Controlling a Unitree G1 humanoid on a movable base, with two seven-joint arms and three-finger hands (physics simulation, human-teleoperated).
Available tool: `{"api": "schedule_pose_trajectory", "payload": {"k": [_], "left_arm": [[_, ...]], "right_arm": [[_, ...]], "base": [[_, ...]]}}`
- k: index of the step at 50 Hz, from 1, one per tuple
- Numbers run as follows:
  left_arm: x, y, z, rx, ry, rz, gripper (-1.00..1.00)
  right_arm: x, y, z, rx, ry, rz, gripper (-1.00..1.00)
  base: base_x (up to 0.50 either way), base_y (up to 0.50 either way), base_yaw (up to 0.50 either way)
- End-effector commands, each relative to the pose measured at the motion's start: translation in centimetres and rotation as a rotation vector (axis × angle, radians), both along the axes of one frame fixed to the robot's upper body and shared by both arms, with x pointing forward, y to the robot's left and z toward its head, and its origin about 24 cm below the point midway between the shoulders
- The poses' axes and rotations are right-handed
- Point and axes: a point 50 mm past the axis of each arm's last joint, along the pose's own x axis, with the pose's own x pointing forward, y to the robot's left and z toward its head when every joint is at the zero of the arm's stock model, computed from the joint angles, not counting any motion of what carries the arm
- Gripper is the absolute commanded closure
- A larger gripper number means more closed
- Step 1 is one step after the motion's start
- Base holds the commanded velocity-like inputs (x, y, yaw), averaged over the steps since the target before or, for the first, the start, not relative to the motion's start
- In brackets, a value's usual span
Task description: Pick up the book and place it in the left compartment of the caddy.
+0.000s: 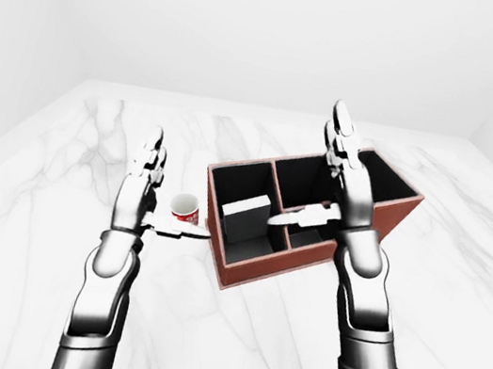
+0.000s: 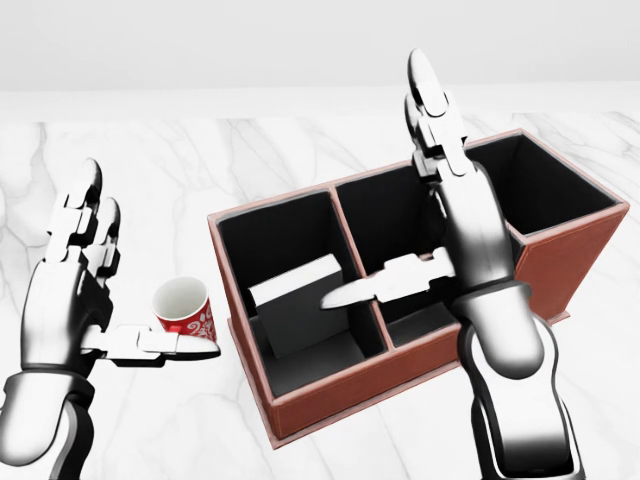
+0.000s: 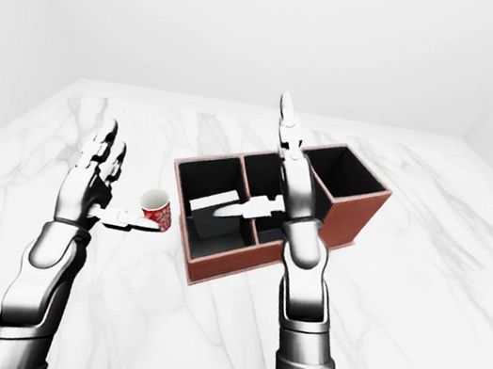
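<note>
White marble tabletop (image 2: 320,150) is carrying the caddy (image 2: 560,265), whose left compartment is already holding the book (image 2: 300,305) leaning tilted, so the placing is looking done, while the right hand (image 2: 465,215) and left hand (image 2: 70,300) are hovering with fingers spread wide, gripping nothing.

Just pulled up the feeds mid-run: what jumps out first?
The red-brown caddy sits mid-table in the head view, with the book leaning inside its left compartment. The right hand is raised open above the middle compartment, fingers pointing up, thumb toward the book. At the view's left, the open left hand stands beside a red cup on the marble table.
</note>
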Motion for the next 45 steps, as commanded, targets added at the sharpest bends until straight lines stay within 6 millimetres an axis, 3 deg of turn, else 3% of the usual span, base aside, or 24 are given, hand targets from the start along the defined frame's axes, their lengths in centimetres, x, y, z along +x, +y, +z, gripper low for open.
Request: {"api": "schedule_pose_trajectory", "payload": {"k": [1,21,45], "left_arm": [[-0.1,0.1,0.6,0.005,-0.025,0.004,-1.0],[-0.9,0.0,1.8,0.012,-0.085,0.014,-1.0],[-1.2,-0.1,2.8,0.012,-0.131,0.015,-1.0]], "right_arm": [[-0.7,-1.1,-0.5,0.153,0.024,0.04,-1.0],[-0.7,-2.2,-1.7,0.317,0.082,0.053,-1.0],[-1.5,-2.7,-1.0,0.427,0.048,0.111,-1.0]], "base": [[0.0,0.0,0.0],[0.0,0.0,0.0],[0.0,0.0,0.0]]}}
